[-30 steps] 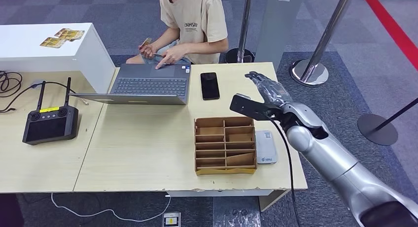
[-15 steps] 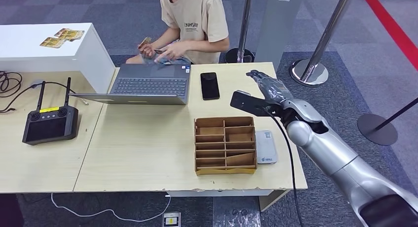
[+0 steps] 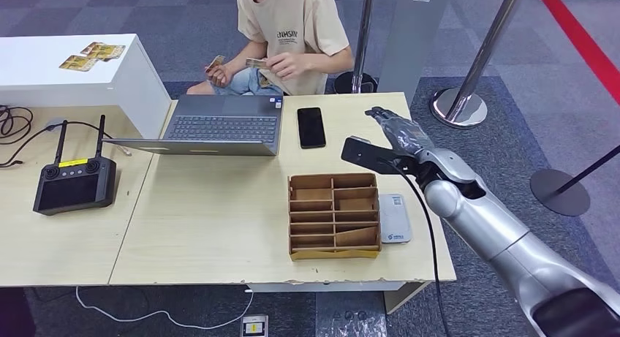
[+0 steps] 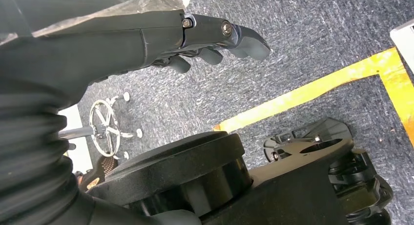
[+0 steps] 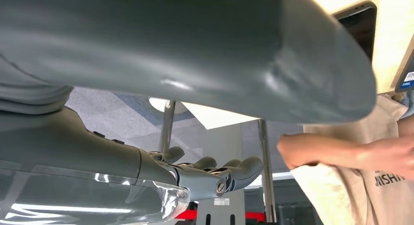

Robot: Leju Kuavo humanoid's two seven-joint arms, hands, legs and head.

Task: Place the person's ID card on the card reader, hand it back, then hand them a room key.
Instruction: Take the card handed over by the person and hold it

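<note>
Right hand [image 3: 398,129] up over the far right part of the table [image 3: 219,220], fingers stretched out and apart, holding nothing, palm side ready for a handover by the look of it. ID card [image 3: 256,62] across the desk in the person's hand [image 3: 281,62], raised at chest height beyond the table's far edge, above the laptop [image 3: 219,125]. From the fingertips: away to the robot's left and farther out, past the phone [image 3: 311,127], well apart, no contact. Long axis of the card roughly side to side in the head view, pinched at one end, free end toward the person's other hand. Small, thin, flat, tan-faced; print too small to read. A second small card-like thing in the person's other hand [image 3: 216,68], hard to tell what. Clearly the nearer hand, the right one; left hand [image 4: 210,37] hanging low over the carpet, fingers loosely bent, not closed up, gripping nothing. Card reader [image 3: 394,218] flat on the table just beside the cardboard organiser [image 3: 334,216], close under the right forearm. Probably a reach forward and left to meet the card.
</note>
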